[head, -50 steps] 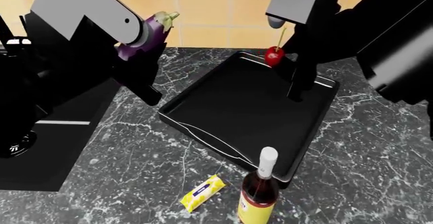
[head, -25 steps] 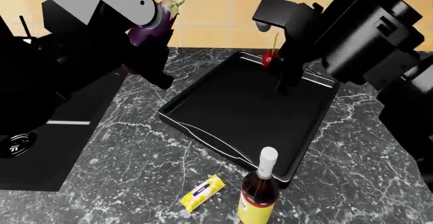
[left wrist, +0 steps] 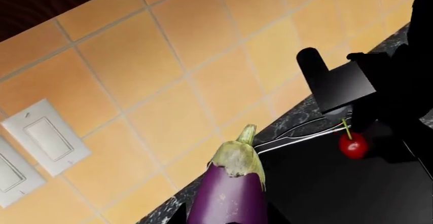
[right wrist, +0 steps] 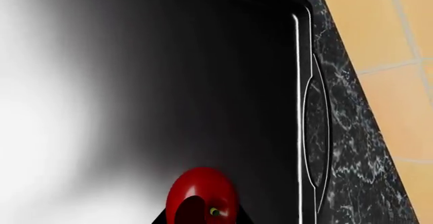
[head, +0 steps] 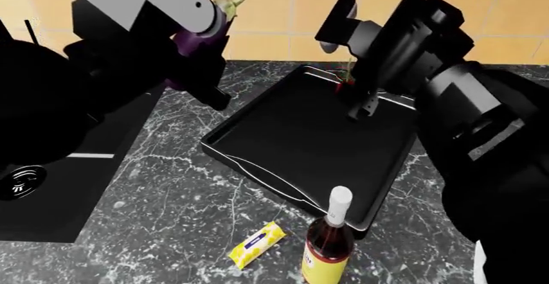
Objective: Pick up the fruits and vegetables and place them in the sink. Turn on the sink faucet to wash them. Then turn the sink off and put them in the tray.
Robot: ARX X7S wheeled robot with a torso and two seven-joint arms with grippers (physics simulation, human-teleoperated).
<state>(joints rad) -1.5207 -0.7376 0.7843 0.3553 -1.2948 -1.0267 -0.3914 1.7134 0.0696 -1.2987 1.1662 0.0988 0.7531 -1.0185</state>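
gripping the eggplant (left wrist: 228,196) in closed jaws, the left gripper (head: 202,36) hangs beside the tray (head: 257,168) while the right gripper (head: 348,81) pinches the cherry (right wrist: 202,193) above it.

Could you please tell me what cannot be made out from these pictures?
- Left end effector: fingers cut off by the left wrist view's edge; arm hides them in head view.
- Eggplant: lower half beyond the edge.
- Cherry: hidden behind the right arm in head view.
- Sink faucet: not in view.

Both arms are raised, the left hand (head: 199,36) and right hand (head: 348,78) each clamped closed.
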